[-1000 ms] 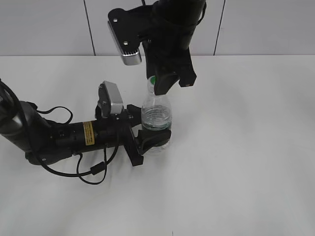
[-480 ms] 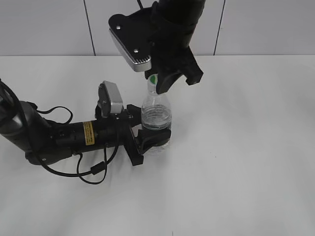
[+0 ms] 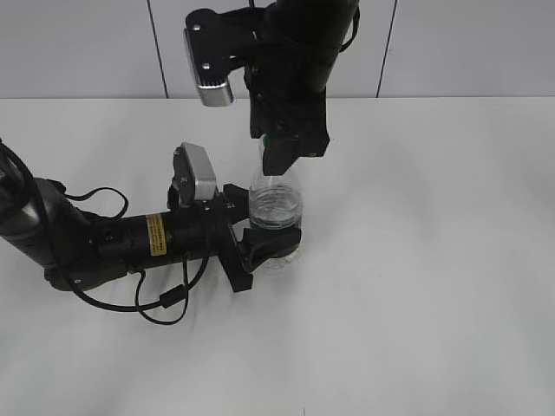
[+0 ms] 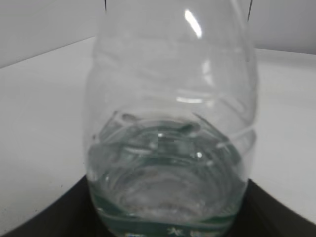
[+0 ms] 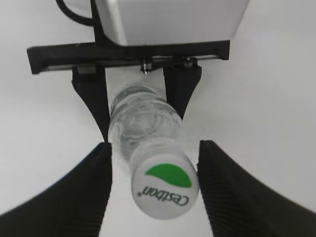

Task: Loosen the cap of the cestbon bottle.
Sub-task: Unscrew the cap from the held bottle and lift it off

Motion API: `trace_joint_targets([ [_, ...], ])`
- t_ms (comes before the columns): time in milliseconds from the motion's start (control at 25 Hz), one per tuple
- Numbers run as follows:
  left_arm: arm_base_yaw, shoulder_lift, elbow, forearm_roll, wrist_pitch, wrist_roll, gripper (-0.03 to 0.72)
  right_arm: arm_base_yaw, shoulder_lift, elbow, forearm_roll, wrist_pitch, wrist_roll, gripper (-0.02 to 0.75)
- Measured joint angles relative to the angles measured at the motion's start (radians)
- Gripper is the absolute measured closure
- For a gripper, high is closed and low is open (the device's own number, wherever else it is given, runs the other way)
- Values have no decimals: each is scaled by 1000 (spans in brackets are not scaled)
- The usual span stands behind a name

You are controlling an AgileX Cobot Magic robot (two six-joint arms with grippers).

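My left arm (image 3: 95,243) lies low along the white table (image 3: 434,260), its gripper (image 3: 260,247) clamped around the lower body of the Cestbon bottle (image 3: 276,208), which stands upright near the table's middle. My right arm (image 3: 299,52) hangs from above, its gripper (image 5: 154,177) spread to either side of the white cap (image 5: 165,185); the fingers (image 5: 81,197) stand apart from it, gripping nothing. The risk as I judge it: the cap sits closer to one finger, so closing off-centre could tilt the neck, or the thin bottle could twist inside my left grip.
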Motion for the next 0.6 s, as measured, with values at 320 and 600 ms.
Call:
trace_joint_targets([
  [320,0,0,0,0,0,0,276,0,0,-1,11,2,186,223],
  [600,0,0,0,0,0,0,276,0,0,-52,11,3,492,222],
])
